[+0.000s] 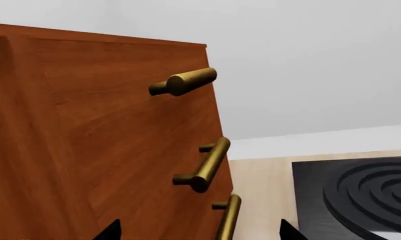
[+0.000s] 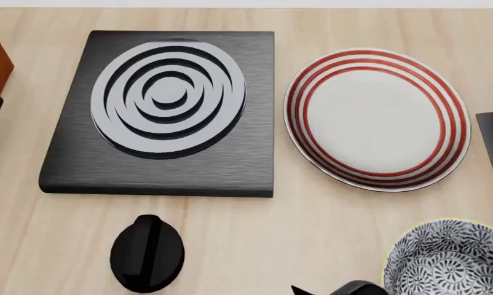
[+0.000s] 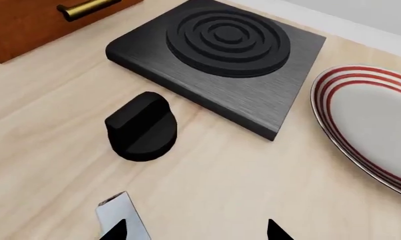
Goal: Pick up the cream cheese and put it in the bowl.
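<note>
The patterned grey-and-white bowl [image 2: 443, 261] with a pale yellowish rim sits at the near right of the wooden counter, partly cut off by the head view's edge. A pale blue-grey flat box, the cream cheese [image 3: 119, 212], lies on the counter in the right wrist view, only one end showing and its label hidden. My right gripper [image 3: 195, 231] is open and empty, one fingertip overlapping the box's edge. A dark part of the right arm [image 2: 349, 287] shows beside the bowl. My left gripper [image 1: 199, 231] is open and empty, close to a wooden cabinet.
A black stove plate [image 2: 160, 178] with a ringed burner lies at centre left, with a black knob [image 2: 146, 252] in front. A white plate [image 2: 376, 120] with red rings lies to the right. A wooden cabinet [image 1: 107, 150] with brass handles [image 1: 207, 165] stands at far left.
</note>
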Controlling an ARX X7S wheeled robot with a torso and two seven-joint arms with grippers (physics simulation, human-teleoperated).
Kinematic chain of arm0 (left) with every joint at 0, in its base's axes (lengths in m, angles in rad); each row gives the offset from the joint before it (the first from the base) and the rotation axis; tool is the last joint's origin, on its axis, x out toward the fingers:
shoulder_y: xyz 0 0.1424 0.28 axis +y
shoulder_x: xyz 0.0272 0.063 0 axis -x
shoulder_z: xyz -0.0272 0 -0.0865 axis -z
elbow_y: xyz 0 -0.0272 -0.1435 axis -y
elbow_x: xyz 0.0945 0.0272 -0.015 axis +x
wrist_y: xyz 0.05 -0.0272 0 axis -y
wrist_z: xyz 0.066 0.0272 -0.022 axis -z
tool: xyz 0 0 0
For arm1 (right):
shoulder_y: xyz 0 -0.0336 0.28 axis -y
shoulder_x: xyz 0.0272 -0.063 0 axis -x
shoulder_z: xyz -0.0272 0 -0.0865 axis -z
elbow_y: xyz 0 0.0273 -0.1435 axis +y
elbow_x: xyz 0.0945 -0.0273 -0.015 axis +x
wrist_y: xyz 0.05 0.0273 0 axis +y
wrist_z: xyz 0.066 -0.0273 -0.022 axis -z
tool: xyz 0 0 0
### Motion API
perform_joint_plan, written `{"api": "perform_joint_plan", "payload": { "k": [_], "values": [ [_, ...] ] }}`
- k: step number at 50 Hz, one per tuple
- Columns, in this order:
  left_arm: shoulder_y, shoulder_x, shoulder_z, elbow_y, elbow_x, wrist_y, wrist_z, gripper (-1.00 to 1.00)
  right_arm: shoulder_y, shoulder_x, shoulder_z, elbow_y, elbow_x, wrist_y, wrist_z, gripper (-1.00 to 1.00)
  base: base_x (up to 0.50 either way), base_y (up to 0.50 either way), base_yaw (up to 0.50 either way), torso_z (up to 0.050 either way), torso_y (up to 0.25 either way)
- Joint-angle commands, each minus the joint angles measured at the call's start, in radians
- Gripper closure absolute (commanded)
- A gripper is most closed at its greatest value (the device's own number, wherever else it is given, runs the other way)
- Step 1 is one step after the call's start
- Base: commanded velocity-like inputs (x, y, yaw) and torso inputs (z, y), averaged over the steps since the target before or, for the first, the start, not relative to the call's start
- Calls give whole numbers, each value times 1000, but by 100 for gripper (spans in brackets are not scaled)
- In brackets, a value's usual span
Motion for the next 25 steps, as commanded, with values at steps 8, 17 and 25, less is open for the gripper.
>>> {"api": "perform_joint_plan", "payload": {
  "k": [8, 17, 25],
  "values": [
    [1, -3, -2, -1, -14, 2, 5, -100, 67, -4, -3, 30, 143, 100, 72, -100, 0, 0, 0, 0, 0],
    [5, -3, -6, 5, -17, 7, 2, -100, 106, -12, -6, 41, 224, 147, 123, -100, 0, 0, 0, 0, 0],
    [0, -3, -6, -2, -25, 8, 7, -100, 134, -14, -31, 47, 281, 181, 158, -100, 0, 0, 0, 0, 0]
  ]
}}
